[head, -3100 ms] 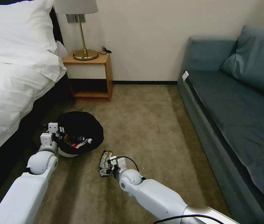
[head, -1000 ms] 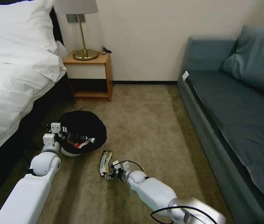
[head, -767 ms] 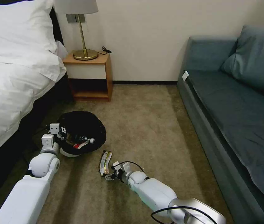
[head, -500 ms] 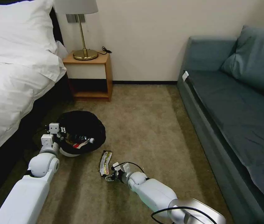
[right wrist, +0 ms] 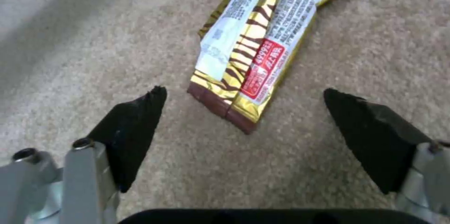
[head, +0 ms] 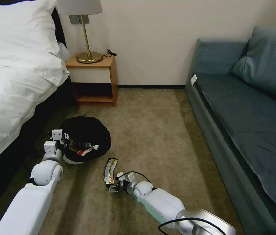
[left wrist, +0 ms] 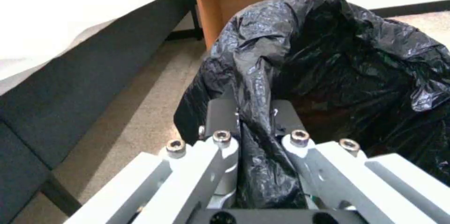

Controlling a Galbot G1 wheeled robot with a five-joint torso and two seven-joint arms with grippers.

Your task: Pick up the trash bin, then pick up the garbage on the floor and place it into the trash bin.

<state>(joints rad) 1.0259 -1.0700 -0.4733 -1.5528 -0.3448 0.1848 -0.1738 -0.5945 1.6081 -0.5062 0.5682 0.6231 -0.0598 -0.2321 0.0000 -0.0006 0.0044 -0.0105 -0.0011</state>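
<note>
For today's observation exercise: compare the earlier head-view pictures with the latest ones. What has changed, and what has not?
The right gripper came down toward the gold wrapper, still flat on the carpet, and is closing. The left gripper stays shut on the trash bin; bin and its litter barely moved.

A bed (head: 10,75) with white sheets and a white pillow (head: 17,26) fills the 9 to 11 o'clock side of the head view. At 11 o'clock beside it stands a wooden nightstand (head: 94,80) against the wall, bearing a brass lamp (head: 87,39) with a pale shade and a black cable (head: 111,52). A blue-grey sofa (head: 245,107) with a matching cushion (head: 268,62) runs along the 1 to 4 o'clock side. Tan carpet (head: 157,130) covers the floor between them.
</note>
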